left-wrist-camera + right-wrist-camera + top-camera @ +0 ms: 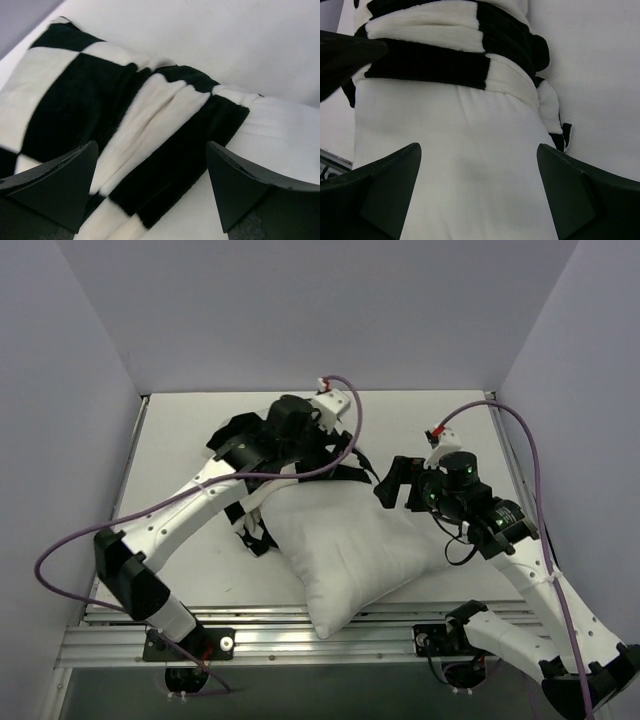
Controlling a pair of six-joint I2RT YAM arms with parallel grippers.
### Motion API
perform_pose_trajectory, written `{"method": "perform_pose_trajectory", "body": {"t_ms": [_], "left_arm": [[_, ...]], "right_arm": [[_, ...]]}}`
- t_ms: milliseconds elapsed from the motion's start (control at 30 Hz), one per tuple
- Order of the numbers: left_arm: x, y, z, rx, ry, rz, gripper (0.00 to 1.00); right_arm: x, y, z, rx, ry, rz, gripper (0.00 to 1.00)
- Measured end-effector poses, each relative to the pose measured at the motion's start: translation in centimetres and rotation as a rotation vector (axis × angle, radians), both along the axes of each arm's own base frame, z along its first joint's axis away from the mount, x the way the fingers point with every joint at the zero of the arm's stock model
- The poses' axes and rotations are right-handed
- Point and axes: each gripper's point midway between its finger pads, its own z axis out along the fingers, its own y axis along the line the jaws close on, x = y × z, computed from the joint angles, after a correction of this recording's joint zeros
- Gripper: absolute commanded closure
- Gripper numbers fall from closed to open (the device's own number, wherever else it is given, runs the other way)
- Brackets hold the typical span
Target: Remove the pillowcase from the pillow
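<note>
The table is carrying the pillow, which is lying at its near edge, the pillowcase bunching around its far end. My left hand and right hand are both gaping wide, gripping nothing.

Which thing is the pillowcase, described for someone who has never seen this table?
On the white table, a plump white pillow lies at the near edge. The pillowcase is the soft fabric bunched at its far end, under the left arm. Big black-and-white checks set it apart from the plain pillow.
</note>
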Motion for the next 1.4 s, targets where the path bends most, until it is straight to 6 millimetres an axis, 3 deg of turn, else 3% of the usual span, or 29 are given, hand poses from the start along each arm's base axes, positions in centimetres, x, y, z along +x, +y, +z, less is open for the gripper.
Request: {"method": "perform_pose_trajectory", "body": {"t_ms": [167,333,433,467,567,600,667,800,867,900,933,967,1000,1200,1267,1400], "left_arm": [[0.5,-4.5,-5.6,0.175,0.082,-0.152,0.07],[1.6,-6.8,-8.5,0.257,0.125,-0.226,0.19],[2.1,-7.3,-9.7,0.289,0.141,-0.243,0.40],[2.2,-7.4,-10.2,0.301,0.145,-0.246,0.55],[2.4,-7.5,-11.2,0.322,0.154,-0.250,0.77],[2.5,-7.5,-11.4,0.325,0.156,-0.250,0.89],[2.5,-7.5,-11.4,0.325,0.157,-0.247,0.97],[2.7,-7.6,-11.5,0.318,0.151,-0.236,0.98],[3.0,-7.3,-11.6,0.311,0.156,-0.212,0.98],[3.2,-7.1,-11.7,0.309,0.158,-0.197,0.98],[3.5,-6.9,-11.7,0.305,0.161,-0.176,0.98],[3.8,-6.6,-11.8,0.302,0.166,-0.158,0.98],[4.1,-6.2,-11.8,0.295,0.169,-0.133,0.98],[6.9,-3.5,-11.5,0.219,0.204,0.074,0.98],[8.1,-2.0,-11.2,0.190,0.216,0.165,0.98],[10.9,1.9,-9.6,0.112,0.236,0.358,0.98]], "right_arm": [[-1.2,-1.7,-1.0,0.009,0.014,-0.036,0.04],[-2.4,-1.5,-3.1,0.006,0.066,-0.001,0.04],[-2.6,-1.1,-3.9,0.007,0.088,0.022,0.02],[-2.6,-1.0,-4.0,0.007,0.091,0.029,0.02],[-2.0,-0.5,-4.5,-0.001,0.094,0.045,0.00],[-1.6,-0.3,-4.9,-0.005,0.097,0.048,0.00],[-1.0,0.2,-5.8,-0.013,0.109,0.061,0.00],[-0.7,2.6,-8.2,-0.042,0.148,0.130,0.01],[-1.0,4.3,-9.2,-0.062,0.161,0.179,0.16],[-1.3,5.1,-9.7,-0.070,0.166,0.208,0.54],[-1.6,5.9,-10.1,-0.078,0.170,0.238,0.75],[-1.8,6.6,-10.4,-0.076,0.173,0.259,0.91],[-2.0,7.1,-10.6,-0.075,0.170,0.277,1.00],[-2.6,8.1,-9.0,-0.048,0.117,0.318,1.00],[-3.0,7.6,-7.6,-0.043,0.085,0.316,1.00],[-3.8,6.2,-2.8,-0.030,-0.007,0.309,1.00]]}}
